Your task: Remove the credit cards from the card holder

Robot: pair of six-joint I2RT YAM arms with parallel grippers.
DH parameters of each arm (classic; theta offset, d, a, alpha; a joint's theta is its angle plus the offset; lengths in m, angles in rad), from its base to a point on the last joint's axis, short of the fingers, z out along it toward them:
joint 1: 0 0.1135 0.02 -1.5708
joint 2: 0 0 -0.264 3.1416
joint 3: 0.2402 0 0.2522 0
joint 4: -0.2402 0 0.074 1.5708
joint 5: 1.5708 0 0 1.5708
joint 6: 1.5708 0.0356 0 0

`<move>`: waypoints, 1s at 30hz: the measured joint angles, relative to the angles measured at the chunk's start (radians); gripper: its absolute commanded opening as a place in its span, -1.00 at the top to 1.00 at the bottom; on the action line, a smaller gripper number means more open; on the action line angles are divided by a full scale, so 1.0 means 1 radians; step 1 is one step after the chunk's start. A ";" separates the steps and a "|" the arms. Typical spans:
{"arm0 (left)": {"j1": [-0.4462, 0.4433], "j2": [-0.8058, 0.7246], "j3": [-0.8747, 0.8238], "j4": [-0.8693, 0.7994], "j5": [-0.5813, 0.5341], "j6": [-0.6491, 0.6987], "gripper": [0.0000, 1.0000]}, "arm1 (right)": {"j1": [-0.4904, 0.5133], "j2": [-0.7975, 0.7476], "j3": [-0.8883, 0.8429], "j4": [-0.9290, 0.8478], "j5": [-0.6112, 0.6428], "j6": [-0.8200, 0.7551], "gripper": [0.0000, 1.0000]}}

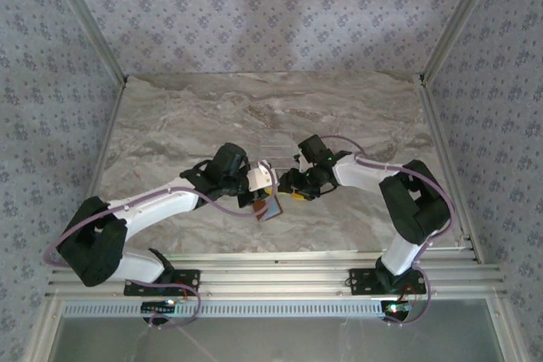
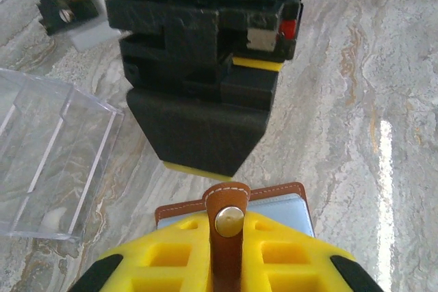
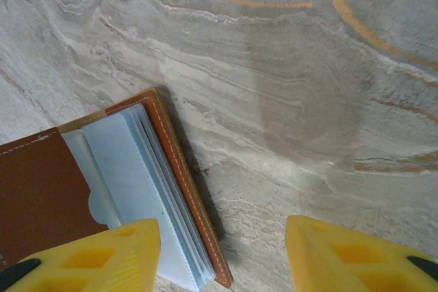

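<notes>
Both at the card holder: left gripper clamped on it, right gripper apart.

You have a card holder of smooth brown leather with pale stitching. Its inner sleeves look like matt pale blue plastic, and its tab carries a shiny metal stud. Under the card holder, your bench is glossy and marble-patterned. Beside the card holder, the rack is clear glossy plastic. The right claw has fingers of matt yellow plastic.
</notes>
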 measured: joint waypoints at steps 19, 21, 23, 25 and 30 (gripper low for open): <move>-0.012 -0.206 -0.228 0.079 -0.372 -0.480 0.59 | 0.051 0.074 0.071 0.000 -0.033 -0.005 0.07; -0.012 -0.227 -0.248 0.079 -0.404 -0.534 0.59 | 0.056 0.086 0.071 0.000 -0.035 -0.008 0.13; -0.012 -0.248 -0.271 0.081 -0.427 -0.579 0.58 | 0.062 0.095 0.071 0.000 -0.041 -0.008 0.20; -0.012 -0.263 -0.294 0.081 -0.442 -0.611 0.58 | 0.069 0.099 0.071 0.003 -0.045 -0.010 0.36; -0.012 -0.267 -0.309 0.077 -0.454 -0.645 0.56 | 0.086 0.100 0.080 0.003 -0.052 -0.003 0.71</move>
